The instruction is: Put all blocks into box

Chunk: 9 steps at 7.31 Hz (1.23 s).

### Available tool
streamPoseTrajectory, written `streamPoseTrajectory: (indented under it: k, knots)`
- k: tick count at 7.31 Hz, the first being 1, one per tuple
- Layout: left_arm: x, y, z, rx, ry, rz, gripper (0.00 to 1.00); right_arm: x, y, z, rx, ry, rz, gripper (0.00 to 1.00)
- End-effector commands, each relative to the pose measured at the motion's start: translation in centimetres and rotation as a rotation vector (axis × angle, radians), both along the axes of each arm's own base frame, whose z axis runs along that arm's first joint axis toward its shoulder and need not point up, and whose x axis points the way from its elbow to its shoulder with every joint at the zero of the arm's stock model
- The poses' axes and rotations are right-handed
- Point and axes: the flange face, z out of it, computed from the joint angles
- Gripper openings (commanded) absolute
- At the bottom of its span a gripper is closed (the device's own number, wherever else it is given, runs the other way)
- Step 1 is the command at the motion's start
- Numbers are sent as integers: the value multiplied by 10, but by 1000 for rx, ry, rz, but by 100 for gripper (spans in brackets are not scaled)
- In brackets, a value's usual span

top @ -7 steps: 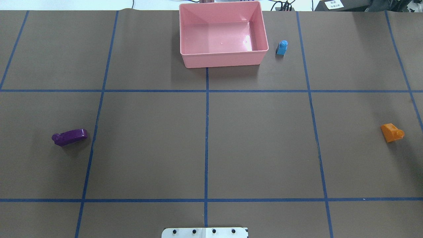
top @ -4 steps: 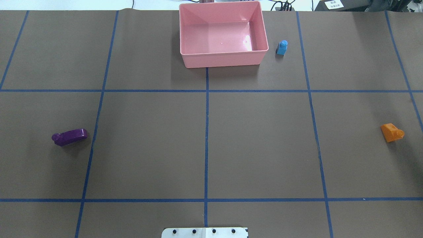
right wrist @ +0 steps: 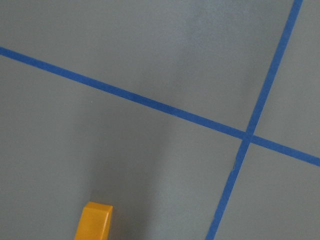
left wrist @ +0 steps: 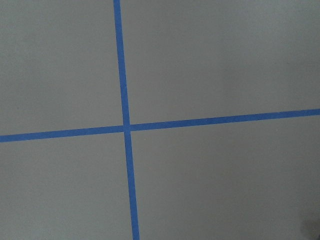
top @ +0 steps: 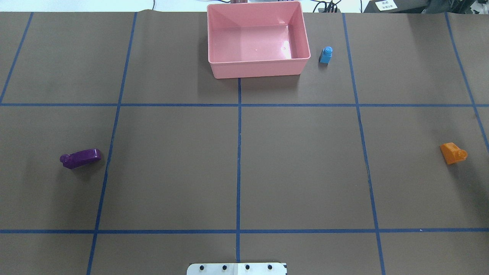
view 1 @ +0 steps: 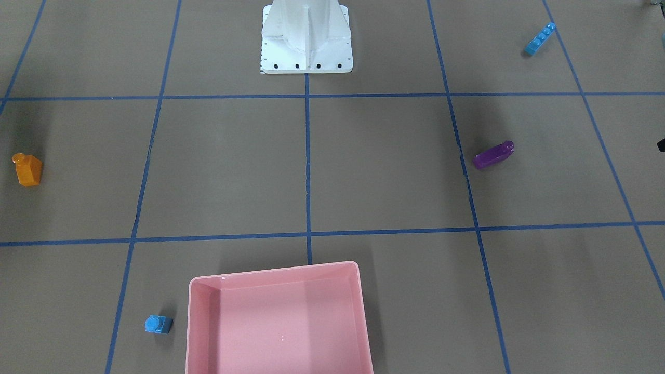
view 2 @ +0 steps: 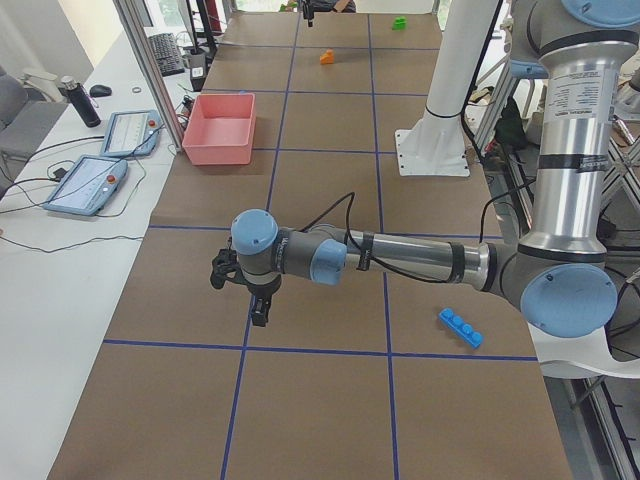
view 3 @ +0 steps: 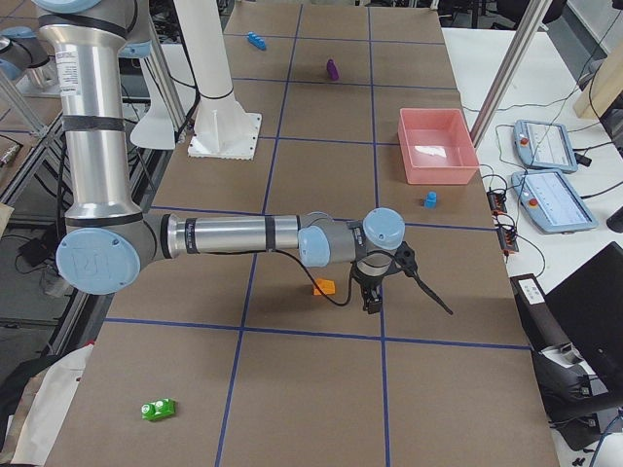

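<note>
The pink box (top: 259,69) stands at the table's far middle and holds nothing; it also shows in the front view (view 1: 275,271). The small blue block (top: 326,55) stands just right of it. The purple block (top: 81,158) lies at the left, the orange block (top: 453,153) at the right. The long light-blue block (view 1: 540,39) and the green block (view 3: 158,410) lie near the robot's side. The left gripper (view 2: 257,305) hovers over the table beyond the purple block. The right gripper (view 3: 371,295) hovers just beyond the orange block (view 3: 324,286). I cannot tell whether either is open.
The white robot base (view 1: 306,41) stands at the near middle edge. Blue tape lines grid the brown table. Teach pendants (view 2: 100,160) lie on the white side table beyond the box. The left wrist view shows only bare table and tape.
</note>
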Motion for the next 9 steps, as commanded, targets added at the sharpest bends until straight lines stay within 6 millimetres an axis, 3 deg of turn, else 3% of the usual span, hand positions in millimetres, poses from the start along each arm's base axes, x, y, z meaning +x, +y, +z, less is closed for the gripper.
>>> streamPoseTrajectory:
  k: [1, 3, 4, 6, 7, 9]
  knots:
    - [1, 6, 4, 27, 5, -3, 100, 8, 87, 57, 38, 3, -14, 100]
    - [1, 6, 3, 30, 4, -3, 100, 32, 189, 101, 1, 69, -14, 96]
    - [1, 6, 1, 33, 5, -3, 100, 43, 232, 124, -11, 103, -66, 91]
    - [1, 3, -7, 50, 8, -3, 100, 59, 312, 155, -80, 122, -137, 93]
    - [1, 3, -13, 61, 8, -4, 100, 65, 347, 182, -130, 125, -175, 93]
    - [2, 1, -20, 73, 11, -4, 100, 77, 391, 233, -158, 108, -258, 93]
